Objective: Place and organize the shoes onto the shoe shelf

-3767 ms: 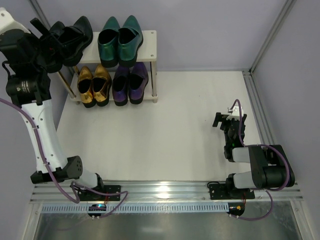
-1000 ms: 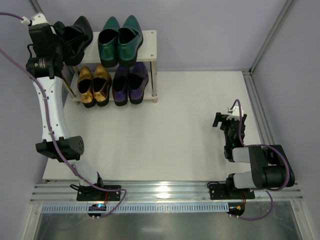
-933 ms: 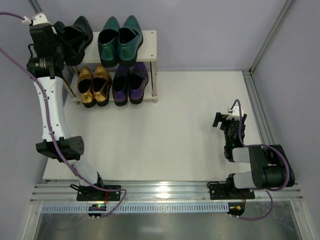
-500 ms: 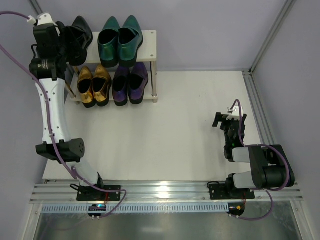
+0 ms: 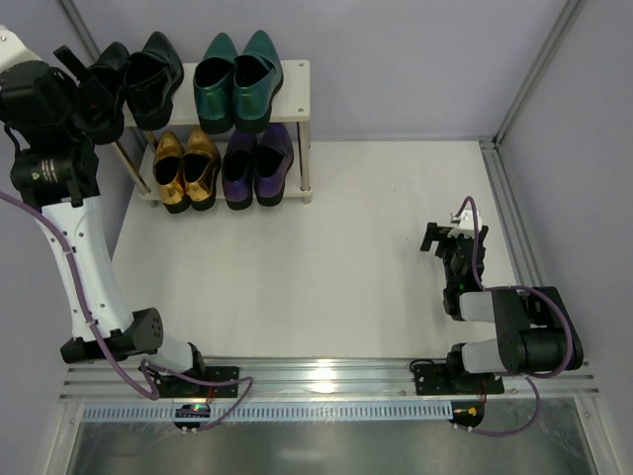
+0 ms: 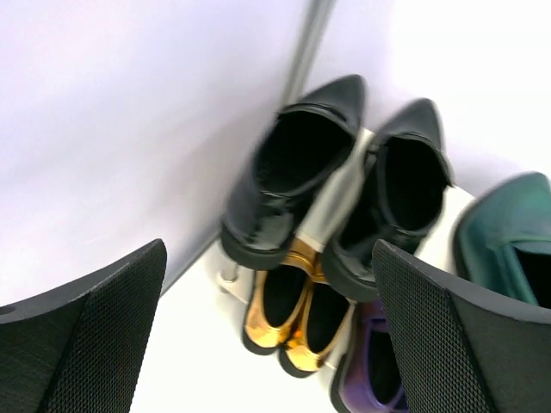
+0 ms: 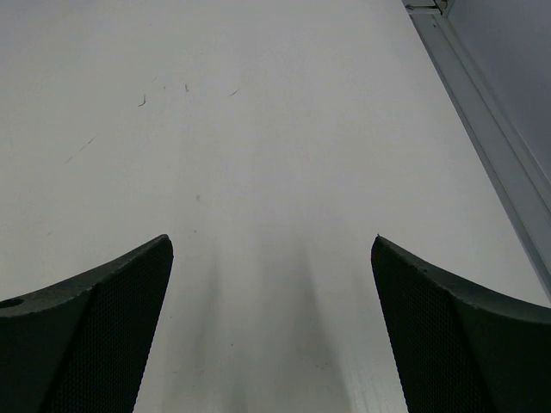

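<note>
The shoe shelf (image 5: pixel 294 91) stands at the back left. Its top board holds the black pair (image 5: pixel 155 71) and the green pair (image 5: pixel 237 77). The gold pair (image 5: pixel 186 168) and purple pair (image 5: pixel 257 163) sit on the lower board. My left gripper (image 5: pixel 87 81) is open and empty, raised just left of the black shoes. In the left wrist view its fingers frame the black pair (image 6: pixel 297 176), the left shoe angled over the shelf's end, with gold (image 6: pixel 297 310), purple (image 6: pixel 379 383) and green (image 6: pixel 508 232) around. My right gripper (image 5: pixel 445 237) is open and empty, low over the table (image 7: pixel 271 129).
A metal frame post (image 5: pixel 84 35) and the lilac wall stand close behind the shelf's left end. Another post (image 5: pixel 534 69) and a rail (image 5: pixel 509 213) run along the right side. The white table (image 5: pixel 326 247) lies between shelf and right arm.
My left gripper has drawn back from the shelf's left end, up and toward the near left. The left black shoe stays on the top board. The right arm has not moved.
</note>
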